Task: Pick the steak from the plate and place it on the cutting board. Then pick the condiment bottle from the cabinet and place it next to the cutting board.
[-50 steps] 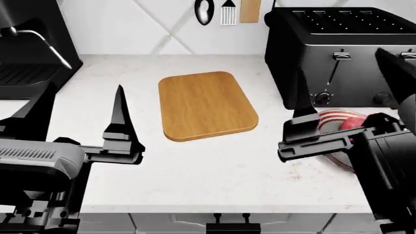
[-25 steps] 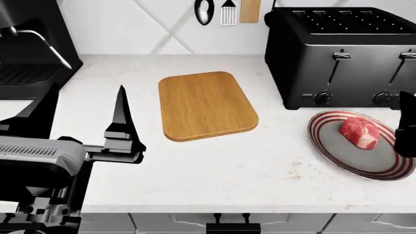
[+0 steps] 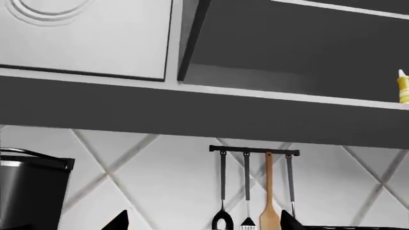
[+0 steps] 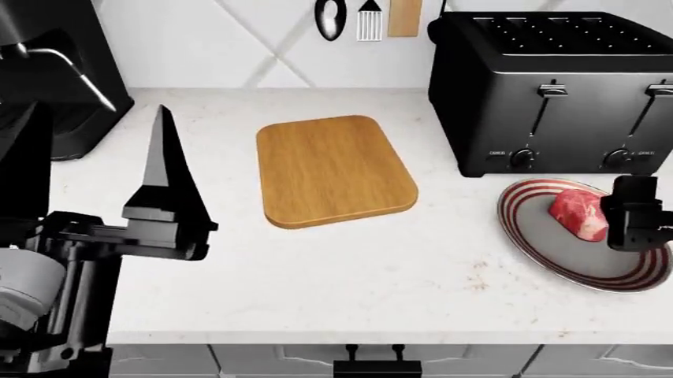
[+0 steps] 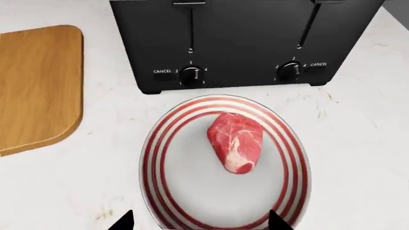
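Note:
The steak (image 5: 235, 141) lies on the striped plate (image 5: 153, 158) in front of the toaster; in the head view the steak (image 4: 578, 213) and plate (image 4: 541, 236) are at the right. My right gripper (image 5: 201, 223) hovers open above the plate's near rim, its fingertips wide apart and holding nothing. The wooden cutting board (image 4: 334, 169) lies bare at the counter's middle. My left gripper (image 4: 94, 165) is open, raised at the left and pointing upward. In the left wrist view the yellow condiment bottle (image 3: 403, 87) stands on the open cabinet shelf, far from the left gripper (image 3: 204, 224).
A black toaster (image 4: 557, 87) stands behind the plate. A coffee machine (image 4: 53, 71) is at the back left. Utensils (image 3: 255, 196) hang on a wall rail under the cabinet. A shut cabinet door (image 3: 83, 33) is beside the open shelf.
The right arm left the front of the plate, swung off to the right, and now sits over the plate's right side. The left gripper rose and tilted upward.

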Motion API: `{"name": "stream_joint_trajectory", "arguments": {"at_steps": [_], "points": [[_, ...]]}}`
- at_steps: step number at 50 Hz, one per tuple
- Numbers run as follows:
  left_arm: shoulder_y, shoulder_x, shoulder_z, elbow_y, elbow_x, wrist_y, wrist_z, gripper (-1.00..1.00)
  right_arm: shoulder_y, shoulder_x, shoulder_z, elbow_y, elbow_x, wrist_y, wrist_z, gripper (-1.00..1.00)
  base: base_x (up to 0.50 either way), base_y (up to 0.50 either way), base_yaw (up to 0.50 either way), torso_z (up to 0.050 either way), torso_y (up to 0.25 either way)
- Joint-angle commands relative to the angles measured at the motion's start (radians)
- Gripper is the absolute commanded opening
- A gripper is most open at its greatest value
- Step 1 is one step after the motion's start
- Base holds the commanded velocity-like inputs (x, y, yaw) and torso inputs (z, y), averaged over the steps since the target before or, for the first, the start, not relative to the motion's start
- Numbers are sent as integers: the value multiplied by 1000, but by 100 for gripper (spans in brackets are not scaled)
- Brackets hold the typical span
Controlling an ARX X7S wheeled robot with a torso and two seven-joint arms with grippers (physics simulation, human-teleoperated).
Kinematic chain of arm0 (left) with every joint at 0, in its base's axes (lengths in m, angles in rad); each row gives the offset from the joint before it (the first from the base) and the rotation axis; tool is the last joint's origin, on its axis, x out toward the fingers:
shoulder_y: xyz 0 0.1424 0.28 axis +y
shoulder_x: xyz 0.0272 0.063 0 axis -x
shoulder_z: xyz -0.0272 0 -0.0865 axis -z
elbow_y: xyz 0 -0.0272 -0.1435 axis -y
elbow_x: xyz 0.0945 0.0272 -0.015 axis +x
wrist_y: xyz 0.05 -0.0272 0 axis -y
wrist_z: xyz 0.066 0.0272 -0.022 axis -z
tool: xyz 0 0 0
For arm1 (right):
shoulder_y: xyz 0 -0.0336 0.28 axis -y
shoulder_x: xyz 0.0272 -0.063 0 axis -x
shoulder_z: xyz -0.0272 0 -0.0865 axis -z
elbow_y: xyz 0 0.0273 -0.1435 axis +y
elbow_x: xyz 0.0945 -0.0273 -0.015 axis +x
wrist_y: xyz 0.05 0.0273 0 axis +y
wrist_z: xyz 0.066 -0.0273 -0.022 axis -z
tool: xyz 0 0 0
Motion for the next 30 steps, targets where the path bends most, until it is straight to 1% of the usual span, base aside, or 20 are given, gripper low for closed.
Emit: {"name": "stream_joint_trajectory", "arguments": {"at_steps": [1, 6, 12, 19, 25, 30], "points": [[-12, 30, -13, -53, 13, 149, 44, 100, 14, -178, -39, 328, -48, 117, -74, 100, 0, 0, 0, 0, 0], [-8, 29, -7, -77, 23, 172, 50, 100, 22, -262, -52, 442, -101, 152, -114, 100, 0, 0, 0, 0, 0], [-8, 24, -8, -98, 21, 187, 55, 100, -4, -374, -75, 571, -185, 158, -211, 100, 0, 0, 0, 0, 0], [-16, 20, -17, -103, 8, 193, 47, 100, -36, -418, -92, 643, -238, 144, -268, 100, 0, 0, 0, 0, 0], [-23, 25, 8, -148, 36, 214, 57, 100, -46, -455, -105, 722, -290, 136, -325, 100, 0, 0, 0, 0, 0], [-28, 28, 27, -180, 57, 229, 64, 100, -75, -460, -110, 766, -318, 106, -367, 100, 0, 0, 0, 0, 0]]}}
